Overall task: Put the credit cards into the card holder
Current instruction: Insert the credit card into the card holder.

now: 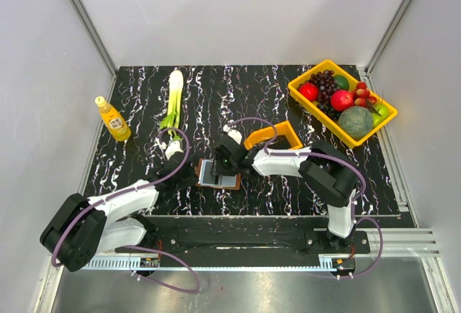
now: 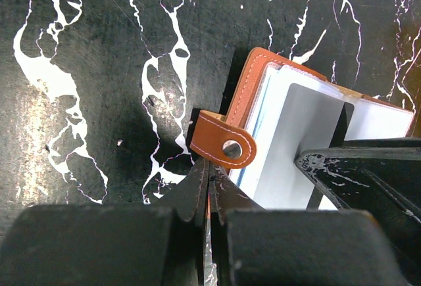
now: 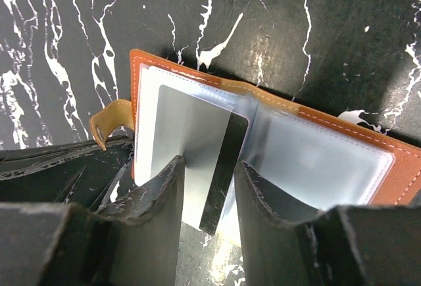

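The brown card holder (image 1: 232, 182) lies open on the black marble table, with clear sleeves inside (image 3: 316, 161). My left gripper (image 2: 209, 184) is shut on the holder's snap strap (image 2: 223, 146) at its left edge. A pale grey credit card (image 3: 194, 141) with a black stripe lies tilted over the holder's left page, its far end at the sleeve. It also shows in the left wrist view (image 2: 302, 148). My right gripper (image 3: 209, 187) is over this card with its jaws apart. The left fingertip (image 3: 172, 181) overlaps the card's face. I cannot tell whether the card is pinched.
A small orange bin (image 1: 288, 131) stands just behind the right gripper. A yellow tray (image 1: 306, 77) of fruit is at the back right. A leek (image 1: 173, 97) and a yellow bottle (image 1: 112, 119) are at the back left.
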`<action>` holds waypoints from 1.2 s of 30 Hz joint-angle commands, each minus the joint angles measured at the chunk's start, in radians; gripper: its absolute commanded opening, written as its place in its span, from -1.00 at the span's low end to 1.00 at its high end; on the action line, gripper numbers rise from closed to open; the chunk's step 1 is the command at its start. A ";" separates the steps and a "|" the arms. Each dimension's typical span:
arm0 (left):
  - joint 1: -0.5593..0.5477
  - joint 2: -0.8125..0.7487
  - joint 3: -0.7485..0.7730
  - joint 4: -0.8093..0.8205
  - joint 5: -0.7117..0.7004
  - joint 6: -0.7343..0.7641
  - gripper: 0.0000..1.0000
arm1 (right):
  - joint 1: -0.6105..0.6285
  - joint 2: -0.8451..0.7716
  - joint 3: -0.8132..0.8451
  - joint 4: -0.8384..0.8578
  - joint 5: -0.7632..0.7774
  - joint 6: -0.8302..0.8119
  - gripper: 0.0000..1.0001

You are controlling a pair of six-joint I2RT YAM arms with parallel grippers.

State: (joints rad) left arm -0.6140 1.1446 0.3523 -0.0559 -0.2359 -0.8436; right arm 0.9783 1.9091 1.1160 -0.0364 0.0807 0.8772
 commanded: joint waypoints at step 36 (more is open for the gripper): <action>-0.015 -0.046 -0.036 -0.050 0.012 -0.031 -1.00 | 0.102 0.028 0.140 -0.215 0.194 -0.064 -0.31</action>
State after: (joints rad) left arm -0.6178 1.1248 0.3466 -0.0750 -0.2337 -0.8589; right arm 1.0672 1.9648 1.2842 -0.2874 0.2653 0.7910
